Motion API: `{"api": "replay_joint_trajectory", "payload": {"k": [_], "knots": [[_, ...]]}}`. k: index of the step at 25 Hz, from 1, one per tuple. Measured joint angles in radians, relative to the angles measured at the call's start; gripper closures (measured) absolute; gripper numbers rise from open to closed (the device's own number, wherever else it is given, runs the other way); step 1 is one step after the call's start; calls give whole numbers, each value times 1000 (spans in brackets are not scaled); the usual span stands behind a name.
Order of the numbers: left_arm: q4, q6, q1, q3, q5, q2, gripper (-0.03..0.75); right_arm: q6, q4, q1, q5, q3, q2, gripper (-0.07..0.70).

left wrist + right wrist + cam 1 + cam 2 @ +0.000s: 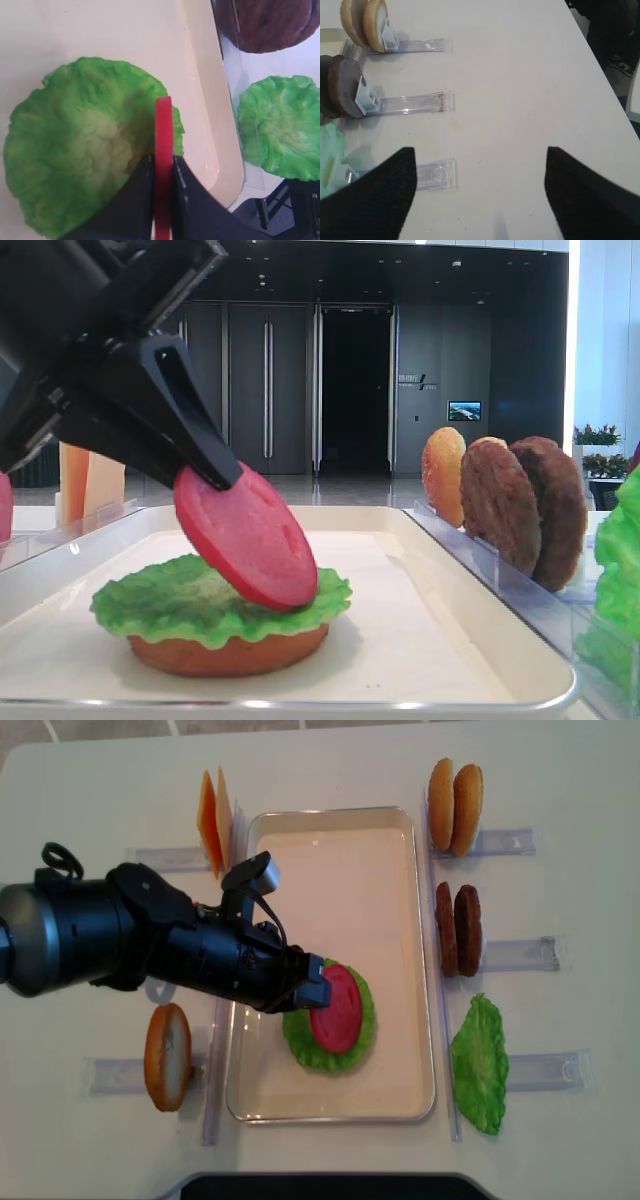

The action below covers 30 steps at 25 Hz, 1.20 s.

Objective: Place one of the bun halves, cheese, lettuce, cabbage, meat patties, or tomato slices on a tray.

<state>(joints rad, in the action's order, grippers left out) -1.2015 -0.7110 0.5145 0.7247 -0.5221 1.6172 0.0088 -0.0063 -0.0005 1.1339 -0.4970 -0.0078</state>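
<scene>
Exterior high view shows a smooth round red tomato slice (247, 537) held tilted, its lower edge resting on a bright green ruffled lettuce leaf (170, 605). That leaf lies on a flat orange-brown bun half (225, 653), which sits on the large white rectangular tray (470, 660). The left gripper (205, 468) pinches the slice's upper edge, and the left wrist view shows the red disc edge-on, squeezed between the two black fingers (136, 200).

Right of the tray, clear plastic holders keep two dark brown rough meat patties (456, 928) and two golden bun halves (454, 793) standing on edge, with a second green lettuce leaf (480, 1063) nearer the front. Left of the tray stand thin yellow-orange cheese slices (212, 820) and another bun half (167, 1056).

The right gripper (480, 195) hovers over the pale table (520, 75) with its fingers spread wide and nothing between them.
</scene>
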Motion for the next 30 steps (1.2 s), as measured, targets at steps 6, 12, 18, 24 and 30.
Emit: {"api": "replay_joint_trajectory", "payload": {"k": [6,12,18,24,30], "knots": [[-7,-8,0,0,0,6,669,0,0,0,0,0,0,97],[6,-10,0,0,0,6,632,0,0,0,0,0,0,97],[80,72,-1,0,0,6,284,0,0,0,0,0,0,97],[295,263,-48,6,-1,-56,48,1,0,0,0,0,0,97],[478,375,-66,93,-27,-134,29,1,0,0,0,0,0,97]]}}
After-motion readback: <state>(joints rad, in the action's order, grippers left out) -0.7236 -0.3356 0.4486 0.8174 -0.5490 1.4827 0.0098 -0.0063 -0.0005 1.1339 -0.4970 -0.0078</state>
